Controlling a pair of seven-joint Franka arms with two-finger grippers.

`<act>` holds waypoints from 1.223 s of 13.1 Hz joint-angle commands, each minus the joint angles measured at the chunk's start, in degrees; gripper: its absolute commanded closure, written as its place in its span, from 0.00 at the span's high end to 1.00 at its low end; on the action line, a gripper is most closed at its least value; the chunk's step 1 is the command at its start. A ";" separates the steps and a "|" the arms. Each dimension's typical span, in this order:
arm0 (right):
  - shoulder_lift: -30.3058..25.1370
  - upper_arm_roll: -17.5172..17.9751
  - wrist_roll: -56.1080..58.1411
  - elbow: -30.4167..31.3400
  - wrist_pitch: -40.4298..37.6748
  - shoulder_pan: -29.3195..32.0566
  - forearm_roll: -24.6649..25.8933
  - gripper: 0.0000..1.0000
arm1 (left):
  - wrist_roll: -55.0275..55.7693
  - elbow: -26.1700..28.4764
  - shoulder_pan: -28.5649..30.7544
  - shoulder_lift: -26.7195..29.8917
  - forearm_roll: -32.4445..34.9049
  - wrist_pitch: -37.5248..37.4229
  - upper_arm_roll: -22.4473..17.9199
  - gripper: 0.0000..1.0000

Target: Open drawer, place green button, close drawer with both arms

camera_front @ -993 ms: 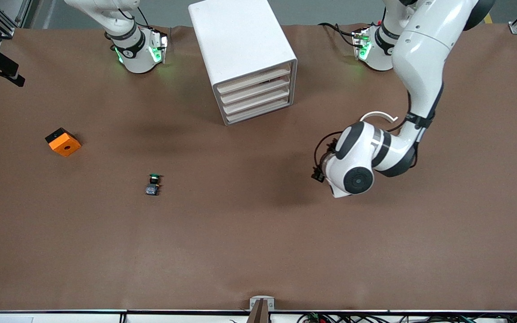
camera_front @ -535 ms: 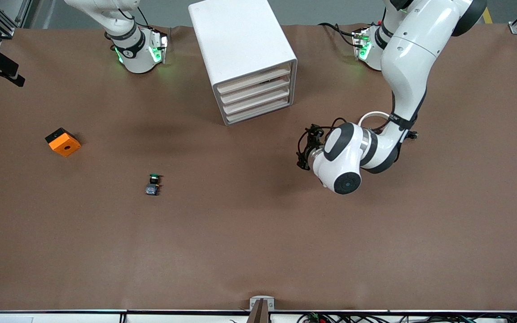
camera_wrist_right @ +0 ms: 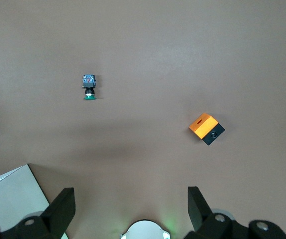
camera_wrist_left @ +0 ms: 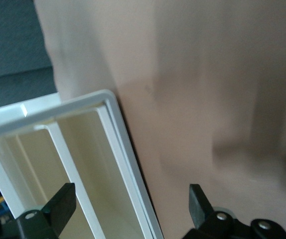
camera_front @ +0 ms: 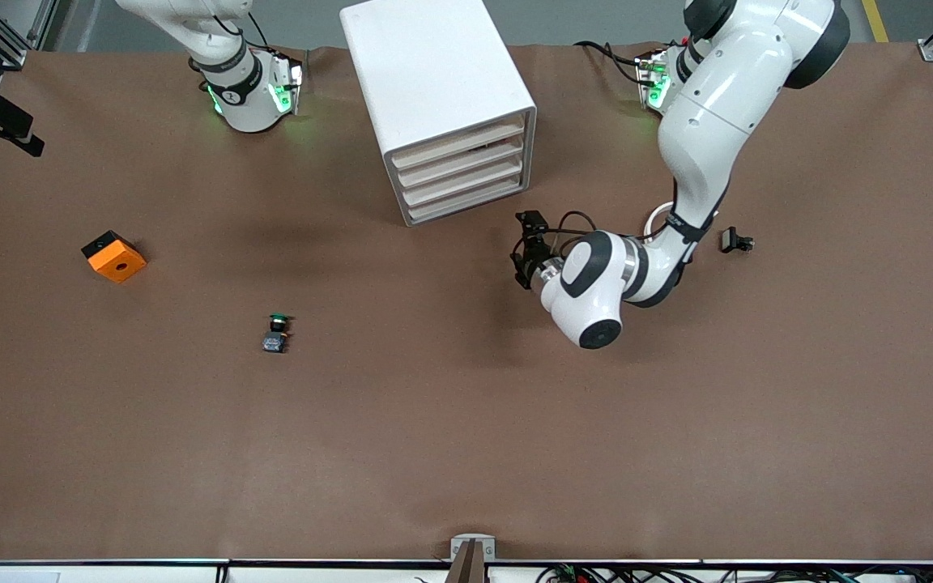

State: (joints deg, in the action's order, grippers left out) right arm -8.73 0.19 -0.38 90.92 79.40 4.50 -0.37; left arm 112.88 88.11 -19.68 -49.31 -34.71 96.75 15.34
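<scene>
The white cabinet (camera_front: 442,89) stands at the robots' edge of the table, and its four beige drawer fronts (camera_front: 462,170) are all shut. The green-capped button (camera_front: 276,333) lies on the brown mat, nearer to the front camera and toward the right arm's end; it also shows in the right wrist view (camera_wrist_right: 88,86). My left gripper (camera_front: 520,267) is open and empty, low over the mat close to the cabinet's front corner. The left wrist view shows its open gripper (camera_wrist_left: 129,204) by the cabinet's white frame edge (camera_wrist_left: 120,154). My right gripper (camera_wrist_right: 129,209) is open and empty, high up and well away from its own base, waiting.
An orange block (camera_front: 114,256) lies toward the right arm's end of the table and also shows in the right wrist view (camera_wrist_right: 206,128). A small black clip (camera_front: 735,241) and a white curved band (camera_front: 661,212) lie by the left arm's forearm.
My left arm has swung its gripper across the mat toward the cabinet's front. This uncovered the black clip. The right arm, the button and the block have not moved.
</scene>
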 commanded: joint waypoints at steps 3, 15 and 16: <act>0.29 0.07 0.56 -0.83 -0.83 -0.11 0.72 1.00 | 10.15 -0.92 -1.32 -1.48 -7.73 -0.69 -0.14 1.00; 0.29 0.07 0.56 -0.74 -0.83 -0.02 0.72 1.00 | 16.85 -0.92 -6.77 -4.03 -11.88 -3.67 0.04 0.89; 0.29 0.07 0.47 -0.74 -0.83 -0.02 0.72 1.00 | 16.76 -1.01 -7.55 -4.38 -12.75 -5.24 0.04 0.89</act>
State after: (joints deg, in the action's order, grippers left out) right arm -8.72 0.19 -0.36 90.92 79.26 4.50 -0.33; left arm 128.76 88.12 -26.23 -52.25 -45.58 93.77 15.38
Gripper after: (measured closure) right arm 0.000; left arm 0.106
